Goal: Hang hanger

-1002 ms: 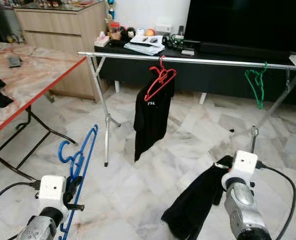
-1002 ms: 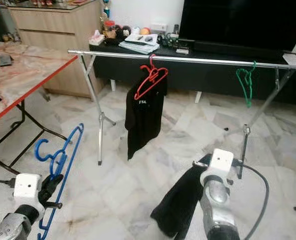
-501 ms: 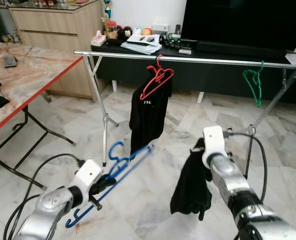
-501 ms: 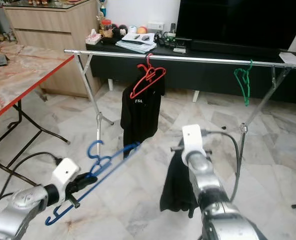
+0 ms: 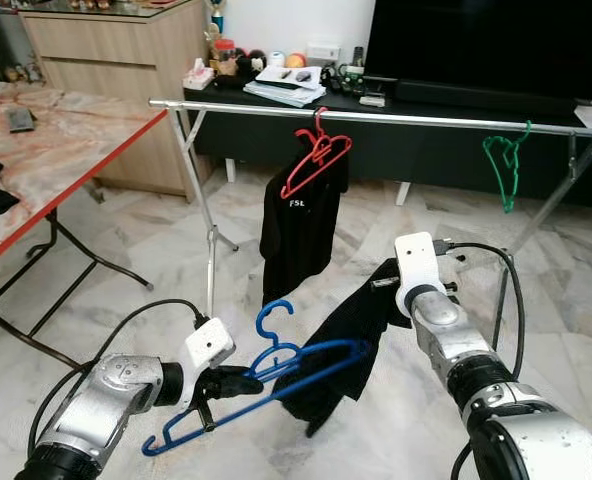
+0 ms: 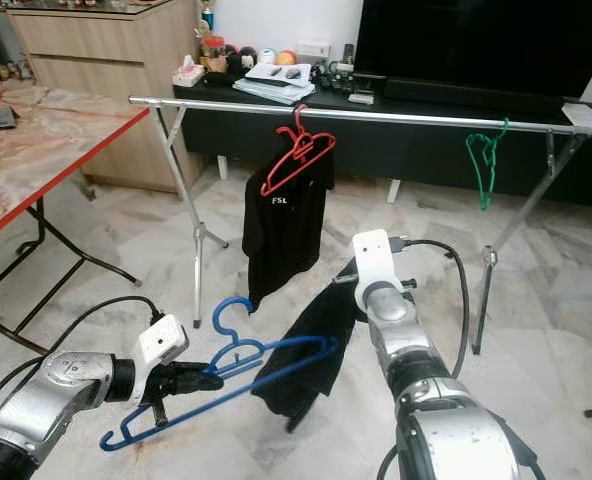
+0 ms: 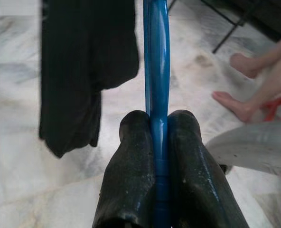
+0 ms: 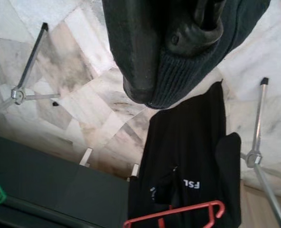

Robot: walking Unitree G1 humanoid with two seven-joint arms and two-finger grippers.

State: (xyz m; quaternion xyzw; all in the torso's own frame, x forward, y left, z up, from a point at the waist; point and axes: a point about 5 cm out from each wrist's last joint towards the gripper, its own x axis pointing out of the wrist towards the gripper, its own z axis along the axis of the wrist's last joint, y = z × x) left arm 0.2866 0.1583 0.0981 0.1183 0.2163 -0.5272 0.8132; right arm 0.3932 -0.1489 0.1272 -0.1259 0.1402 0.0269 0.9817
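My left gripper is shut on a blue hanger, gripping its shoulder arm near the neck; the pads squeeze the blue bar between them. The hanger lies tilted, close to level, low over the floor with its hook up. My right gripper is shut on a black garment, whose cloth wraps the fingers. The garment's loose end hangs behind the hanger's far arm. Behind, a steel rail carries a red hanger with a black shirt and a bare green hanger.
A marble-topped table with a red edge stands at the left. The rail's legs rest on the marble floor. A black TV console runs behind the rail. A person's bare feet appear in the left wrist view.
My left gripper has swung the blue hanger rightward and flatter. My right gripper has drawn the black garment out sideways, so its loose end now hangs behind the hanger's arm.
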